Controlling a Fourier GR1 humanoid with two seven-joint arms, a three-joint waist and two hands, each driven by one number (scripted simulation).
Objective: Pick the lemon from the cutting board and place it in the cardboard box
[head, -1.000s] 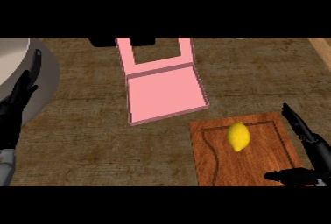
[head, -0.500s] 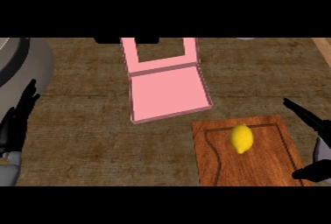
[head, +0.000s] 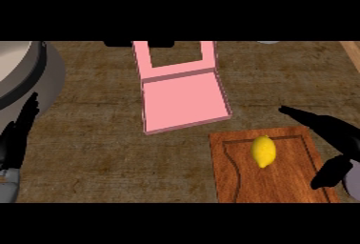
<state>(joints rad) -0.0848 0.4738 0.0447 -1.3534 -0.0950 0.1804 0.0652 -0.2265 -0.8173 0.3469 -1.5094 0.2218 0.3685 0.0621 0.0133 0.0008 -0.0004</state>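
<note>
Right hand (head: pixel 336 143) is seen spread apart over the board's right edge, nothing held | lemon (head: pixel 264 151) is found lying on the cutting board (head: pixel 239 183) | left hand (head: pixel 17 136) is held straight-fingered at left edge | pink box (head: pixel 184 95) is set beyond the board

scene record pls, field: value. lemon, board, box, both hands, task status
lemon: lemon lies on the cutting board, untouched
board: cutting board, lower right of the counter
box: pink box, open, nothing inside, up and left of the board
right hand: right hand open, fingers spread over the board's right edge, beside the lemon, not touching it
left hand: left hand open, at the left edge, resting
other: grey round vessel, top left
task status: lemon not yet picked
</note>
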